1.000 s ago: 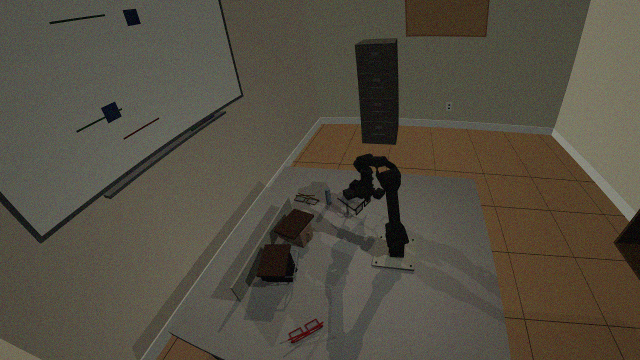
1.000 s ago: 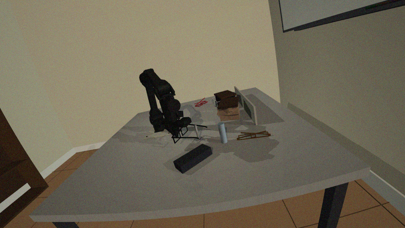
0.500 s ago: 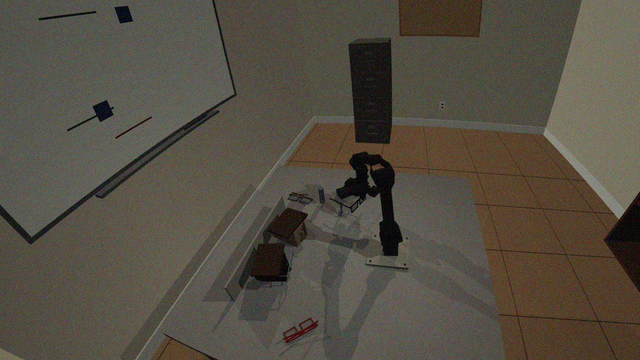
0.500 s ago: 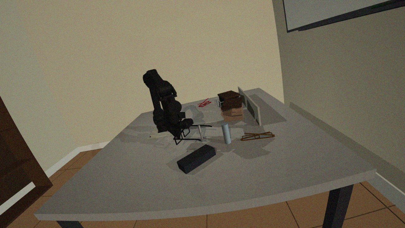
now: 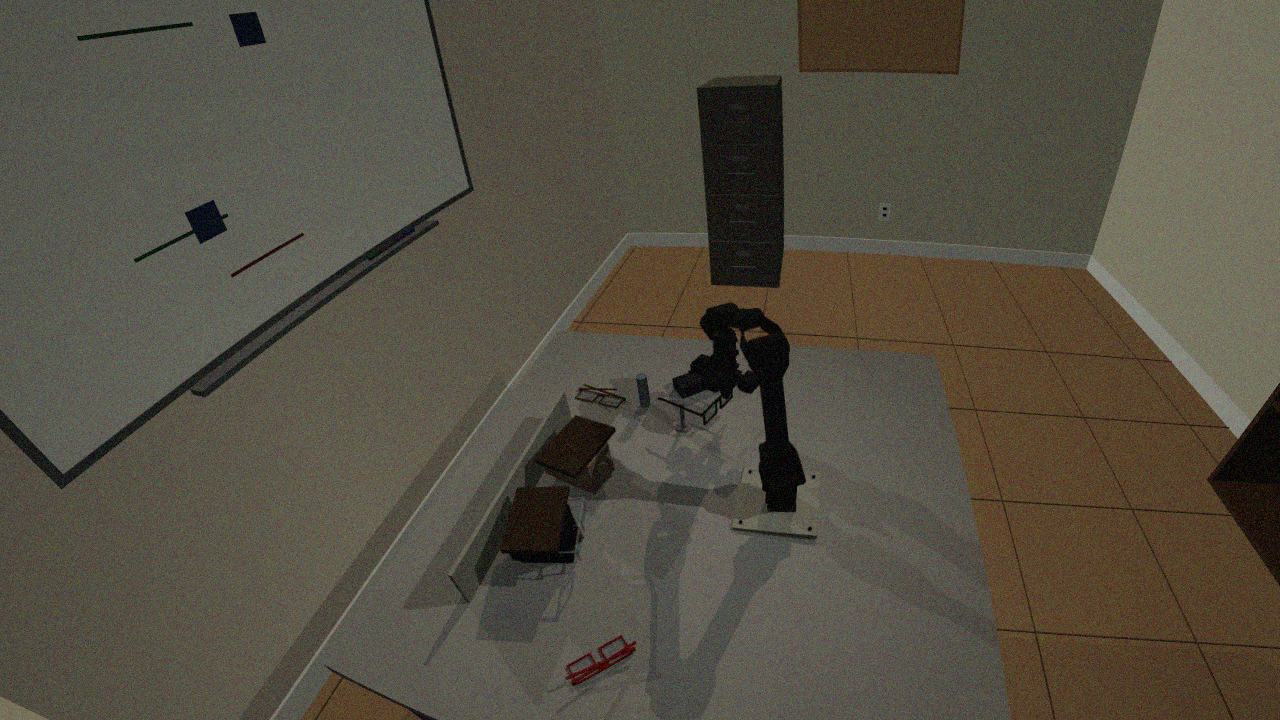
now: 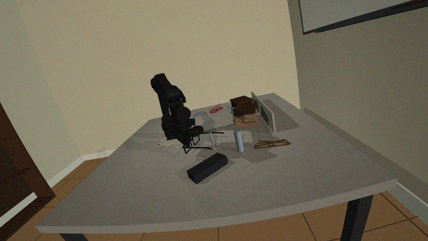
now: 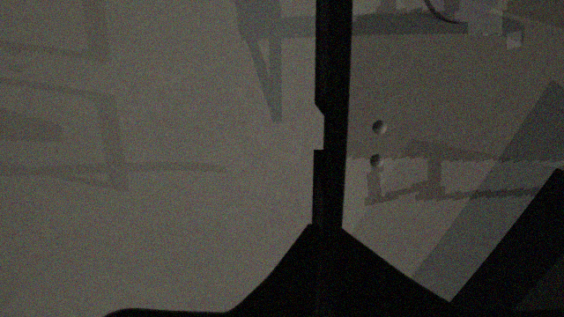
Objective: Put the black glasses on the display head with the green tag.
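Observation:
My gripper is shut on the black glasses at their front, above the table. Their temples are unfolded and extend away from the arm, above a small pale stand. Two display heads with flat brown tops stand off from the gripper: a tan one and a dark one beyond it. Pale glasses show at the dark head. I cannot make out the green tag or the heads' faces.
A pale panel stands behind the heads. A blue-grey cylinder stands near brown folded glasses. A dark box lies before the stand in the exterior view. Red glasses lie beyond the dark head.

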Tool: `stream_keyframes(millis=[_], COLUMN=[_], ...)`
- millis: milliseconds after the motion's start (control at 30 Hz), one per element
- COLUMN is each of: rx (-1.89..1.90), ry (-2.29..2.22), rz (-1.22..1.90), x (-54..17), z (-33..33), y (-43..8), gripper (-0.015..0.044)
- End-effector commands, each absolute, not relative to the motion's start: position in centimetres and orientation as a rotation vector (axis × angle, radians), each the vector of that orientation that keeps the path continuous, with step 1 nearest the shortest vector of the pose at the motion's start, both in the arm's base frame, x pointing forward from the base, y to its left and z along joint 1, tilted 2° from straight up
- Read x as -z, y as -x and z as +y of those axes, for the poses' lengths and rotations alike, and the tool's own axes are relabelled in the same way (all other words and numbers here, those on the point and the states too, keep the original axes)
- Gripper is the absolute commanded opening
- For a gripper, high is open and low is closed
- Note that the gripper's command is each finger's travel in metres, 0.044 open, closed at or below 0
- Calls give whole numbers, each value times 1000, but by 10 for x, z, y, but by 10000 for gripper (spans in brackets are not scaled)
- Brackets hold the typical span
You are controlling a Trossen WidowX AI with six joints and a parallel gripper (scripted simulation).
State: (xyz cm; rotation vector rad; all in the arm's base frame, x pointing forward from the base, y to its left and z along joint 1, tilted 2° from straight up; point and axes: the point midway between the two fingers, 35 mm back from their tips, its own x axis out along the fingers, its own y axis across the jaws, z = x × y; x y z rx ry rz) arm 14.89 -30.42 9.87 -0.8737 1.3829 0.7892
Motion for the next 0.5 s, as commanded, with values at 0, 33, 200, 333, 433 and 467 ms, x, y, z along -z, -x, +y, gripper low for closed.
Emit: stream_keyframes(millis=[0,33,200,333,433,467], rx=[-790,-790,-790,-790,-790,-790], ry=[875,875,875,875,874,874], rz=[1382,1382,1382,1382,1382,1382], x=[-99,-99,-99,-99,-99,-99], z=[-304,-304,-303,-301,-299,-298], y=[-148,-148,-149,-150,-152,-152], gripper=[0,0,0,0,0,0])
